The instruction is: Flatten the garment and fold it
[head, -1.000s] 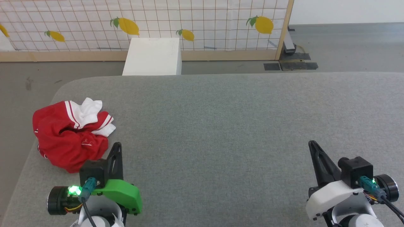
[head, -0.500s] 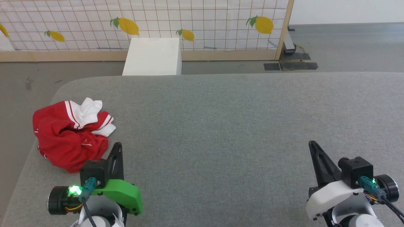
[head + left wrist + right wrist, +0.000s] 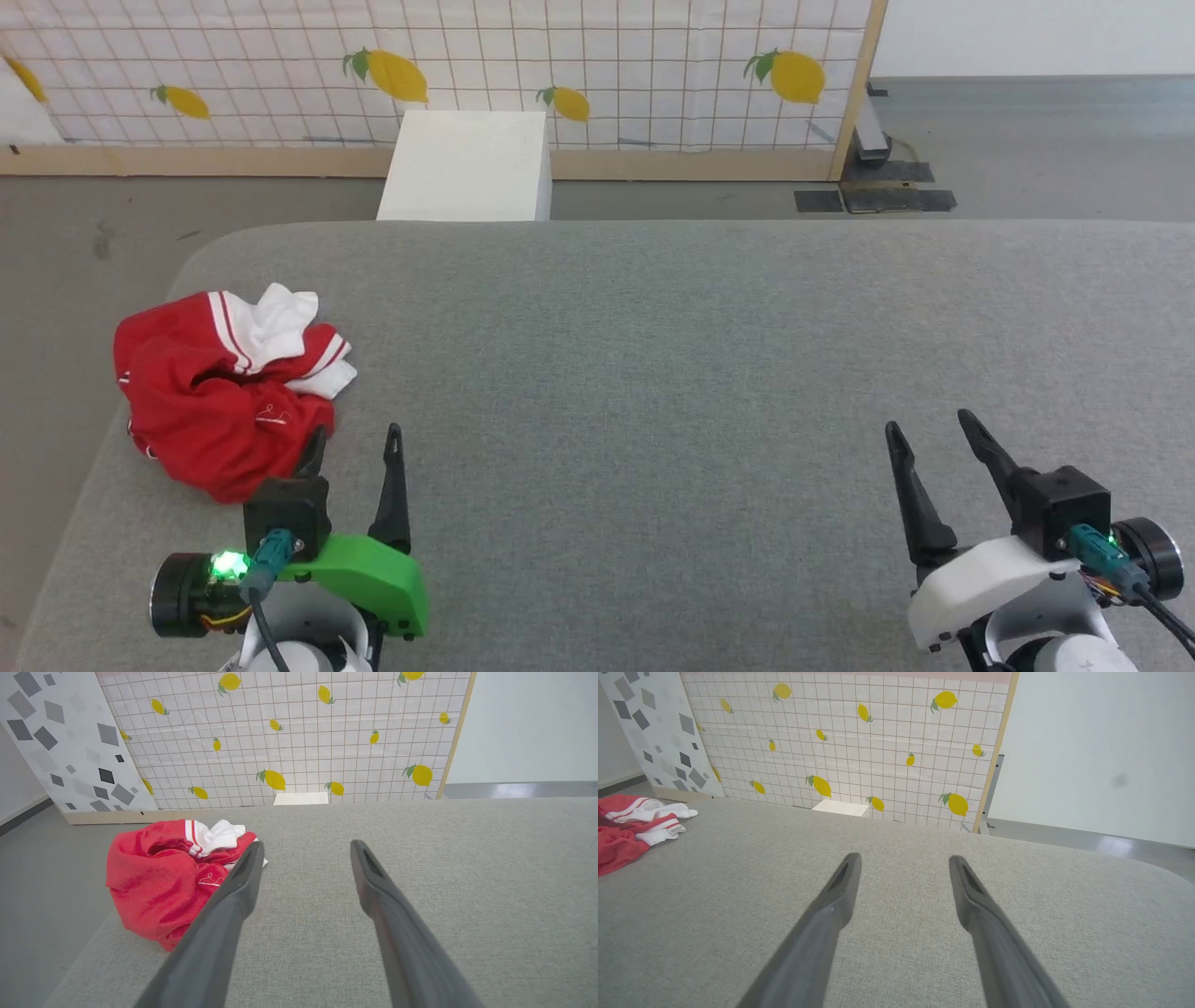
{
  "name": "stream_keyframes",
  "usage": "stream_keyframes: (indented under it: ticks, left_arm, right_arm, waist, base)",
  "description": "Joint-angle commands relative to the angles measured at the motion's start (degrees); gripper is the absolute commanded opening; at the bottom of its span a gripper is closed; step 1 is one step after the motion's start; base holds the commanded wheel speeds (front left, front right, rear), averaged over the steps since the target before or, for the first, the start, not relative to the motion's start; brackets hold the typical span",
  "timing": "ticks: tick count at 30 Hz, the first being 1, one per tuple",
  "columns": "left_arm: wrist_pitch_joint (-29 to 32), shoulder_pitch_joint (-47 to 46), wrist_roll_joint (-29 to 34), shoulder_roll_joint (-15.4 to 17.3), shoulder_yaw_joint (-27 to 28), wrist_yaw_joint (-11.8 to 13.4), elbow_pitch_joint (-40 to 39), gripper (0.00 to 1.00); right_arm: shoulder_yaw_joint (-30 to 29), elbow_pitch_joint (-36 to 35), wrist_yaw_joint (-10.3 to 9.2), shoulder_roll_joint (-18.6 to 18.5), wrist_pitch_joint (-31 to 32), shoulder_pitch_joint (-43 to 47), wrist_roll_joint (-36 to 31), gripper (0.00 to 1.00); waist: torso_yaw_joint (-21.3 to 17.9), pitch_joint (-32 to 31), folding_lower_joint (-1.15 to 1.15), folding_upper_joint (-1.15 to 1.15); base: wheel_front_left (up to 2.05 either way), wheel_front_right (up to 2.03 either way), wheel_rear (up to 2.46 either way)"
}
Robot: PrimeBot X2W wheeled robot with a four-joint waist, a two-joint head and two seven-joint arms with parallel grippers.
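Fingers of the left hand (image 3: 355, 431) stood apart, holding nothing, at 7 o'clock in the head view. Those of the right hand (image 3: 930, 422) were likewise spread at 5 o'clock. At 9 o'clock, the garment (image 3: 219, 401) lay crumpled near the left edge of the counter (image 3: 653, 373), just beside the left hand.

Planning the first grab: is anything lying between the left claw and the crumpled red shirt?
Nothing visible does. The left claw, open, sits close beside the garment, with bare grey surface between them.
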Motion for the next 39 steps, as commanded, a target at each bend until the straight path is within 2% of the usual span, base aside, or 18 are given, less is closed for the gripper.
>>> stream_keyframes:
  ticks: [1,39]
  left_arm:
    - [-0.58,-0.31,-0.29,0.02,-0.23,0.69,0.28,1.0]
    - [-5.22,-0.57,-3.34,1.03,-1.48,3.8,3.12,1.0]
  right_arm:
    - [-0.17,0.22,-0.01,0.01,-0.67,-0.08,0.31,1.0]
    - [-0.19,2.45,-0.04,0.05,-4.95,-1.06,1.94,1.0]
  waist:
    - [0.59,0.03,0.0,0.0]
    - [15.41,0.02,0.0,0.0]
  base:
    - [0.0,0.0,0.0]
    - [0.0,0.0,0.0]
